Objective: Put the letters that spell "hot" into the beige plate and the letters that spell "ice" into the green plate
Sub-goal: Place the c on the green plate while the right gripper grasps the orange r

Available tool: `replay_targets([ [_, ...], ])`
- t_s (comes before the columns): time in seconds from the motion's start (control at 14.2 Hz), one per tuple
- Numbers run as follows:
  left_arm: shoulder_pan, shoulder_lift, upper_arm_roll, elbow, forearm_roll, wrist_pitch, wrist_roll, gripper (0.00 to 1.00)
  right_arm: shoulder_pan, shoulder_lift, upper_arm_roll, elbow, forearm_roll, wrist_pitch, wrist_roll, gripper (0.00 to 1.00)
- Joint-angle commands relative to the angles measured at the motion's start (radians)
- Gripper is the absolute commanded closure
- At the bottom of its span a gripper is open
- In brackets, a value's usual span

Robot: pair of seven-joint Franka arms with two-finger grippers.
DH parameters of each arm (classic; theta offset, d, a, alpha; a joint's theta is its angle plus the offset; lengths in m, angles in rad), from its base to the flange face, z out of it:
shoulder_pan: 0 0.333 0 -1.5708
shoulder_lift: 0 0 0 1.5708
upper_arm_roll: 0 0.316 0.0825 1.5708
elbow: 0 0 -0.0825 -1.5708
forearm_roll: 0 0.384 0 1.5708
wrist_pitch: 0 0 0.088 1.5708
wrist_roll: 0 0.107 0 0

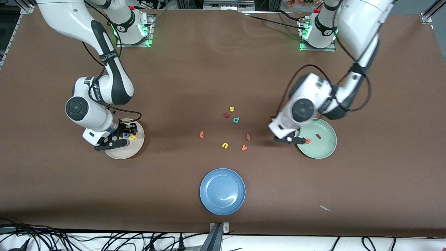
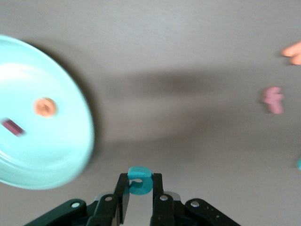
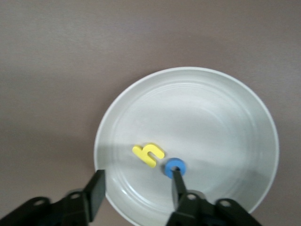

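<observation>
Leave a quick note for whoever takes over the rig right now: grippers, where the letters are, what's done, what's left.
Left gripper: shut on the teal c, beside the green plate.
Right gripper: open over the beige plate.
Done: h and o in beige; e and i in green.
Left: drop c in green; move the orange t, lying mid-table, to beige.

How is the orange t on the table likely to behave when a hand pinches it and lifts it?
The orange t is tiny and lies flat, so the fingers probably have little edge to catch. It looks like foam, likely very light and slightly squashy rather than fragile. Being flat, it should not roll, though a nudge may slide it across the brown table.
</observation>
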Motion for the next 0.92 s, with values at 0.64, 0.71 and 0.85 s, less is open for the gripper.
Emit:
replay_targets([
  [0.64,0.155,0.024,-0.018,0.024,-0.009,-0.053,0.223,0.00,0.119,0.116,0.141,0.217,0.020,-0.003,0.539,0.00],
  [0.71,0.144,0.023,-0.018,0.041,-0.011,-0.061,0.222,0.00,0.139,0.139,0.141,0.242,0.016,-0.002,0.601,0.00],
  [0.85,0.135,-0.003,-0.021,0.076,-0.011,-0.108,0.219,0.00,0.175,0.181,0.141,0.288,0.011,-0.002,0.714,0.00],
])
